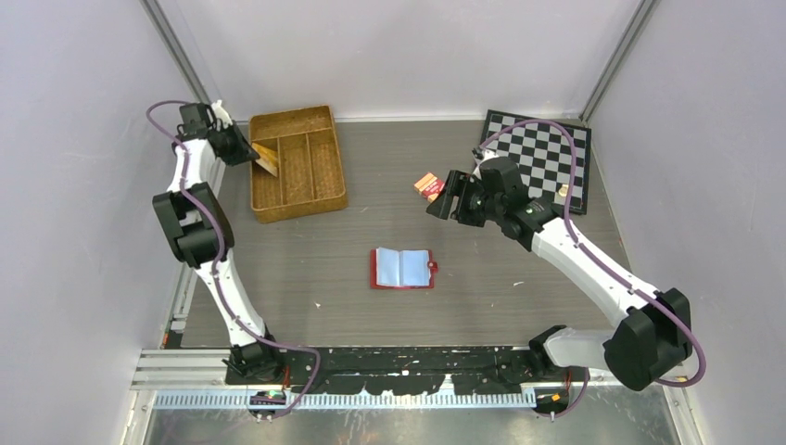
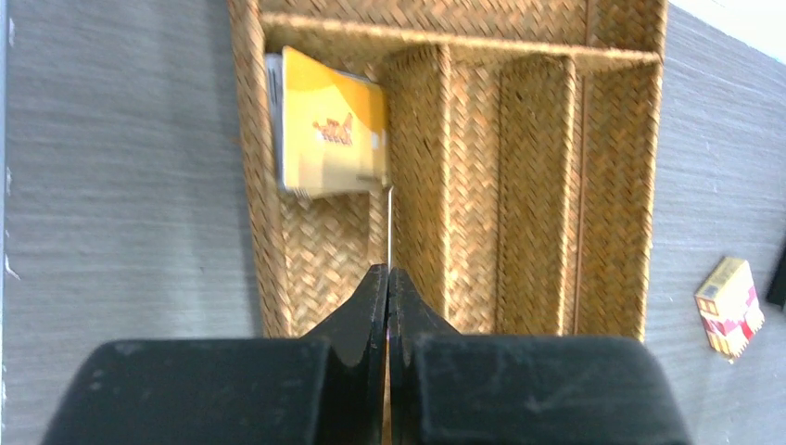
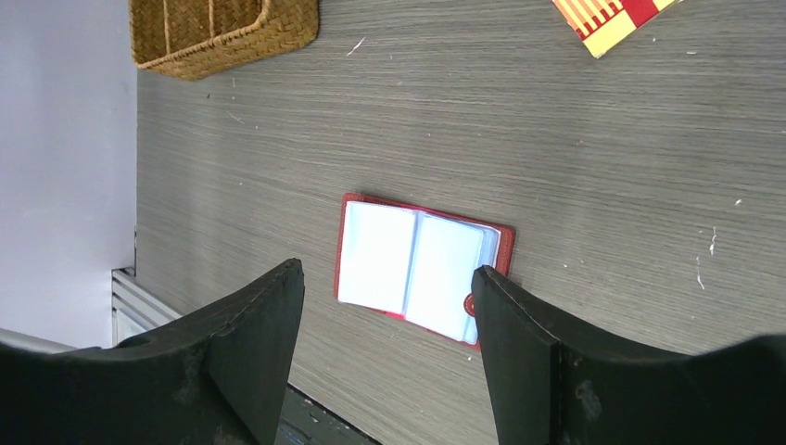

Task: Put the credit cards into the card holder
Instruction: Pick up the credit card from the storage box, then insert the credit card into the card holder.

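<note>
black rail (image 1: 408,358), grey woodgrain table (image 1: 482,306), pale walls (image 1: 74,139), left hand (image 2: 387,274) pinching card (image 2: 390,227)

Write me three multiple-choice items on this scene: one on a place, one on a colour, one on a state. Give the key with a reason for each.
1. Where does the yellow card lie?
A. on the chessboard
B. inside the card holder
C. in the wicker tray

2. What colour is the cover of the card holder?
A. red
B. green
C. black

3. In what state is the card holder?
A. snapped shut
B. open flat on the table
C. standing on edge

Key:
1 C, the left wrist view shows it in an outer long compartment of the tray.
2 A, a red border frames the pale bluish sleeves.
3 B, both sleeve pages face up in the top and right wrist views.
</note>
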Robot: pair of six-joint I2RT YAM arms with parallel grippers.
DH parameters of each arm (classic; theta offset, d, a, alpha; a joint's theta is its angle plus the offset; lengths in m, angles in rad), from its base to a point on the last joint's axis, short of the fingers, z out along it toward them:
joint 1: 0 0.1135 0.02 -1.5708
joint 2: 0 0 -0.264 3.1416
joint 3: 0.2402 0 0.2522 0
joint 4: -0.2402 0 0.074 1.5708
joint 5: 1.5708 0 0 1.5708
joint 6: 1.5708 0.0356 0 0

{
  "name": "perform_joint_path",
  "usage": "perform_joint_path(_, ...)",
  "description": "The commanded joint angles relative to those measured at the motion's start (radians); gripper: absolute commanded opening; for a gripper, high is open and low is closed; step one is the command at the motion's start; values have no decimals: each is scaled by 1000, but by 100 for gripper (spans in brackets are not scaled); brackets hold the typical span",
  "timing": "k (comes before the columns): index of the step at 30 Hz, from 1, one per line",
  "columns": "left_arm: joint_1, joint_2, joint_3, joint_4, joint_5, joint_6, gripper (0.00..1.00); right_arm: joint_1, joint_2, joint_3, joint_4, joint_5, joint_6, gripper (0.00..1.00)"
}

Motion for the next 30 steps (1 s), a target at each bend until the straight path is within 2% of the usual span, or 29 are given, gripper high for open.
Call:
perform_joint_path(1, 8, -189, -139, 180, 47, -22, 0, -3, -48, 36, -2, -31, -51, 71)
perform_joint_path(11, 8, -558, -548, 342, 33, -92, 0, -3, -78, 49, -3, -89, -89, 72)
perform_joint_path(18, -19, -816, -739, 270, 57, -142, 0, -3, -94, 55, -3, -179, -137, 72)
perform_joint_path(21, -86, -920, -807, 245, 54, -160, 0, -1, -93, 69, -17, -249, -155, 72)
perform_joint_path(25, -246, -992, -838, 178, 106, -151, 0, 8, -92, 79, -41, -278, -181, 71)
perform_joint_path(28, -384, -1004, -841, 125, 199, -123, 0, 10, -89, 89, -58, -364, -213, 70)
perform_joint_path(30, -462, -997, -846, 119, 349, -107, 0, 9, -71, 102, -64, -441, -217, 68)
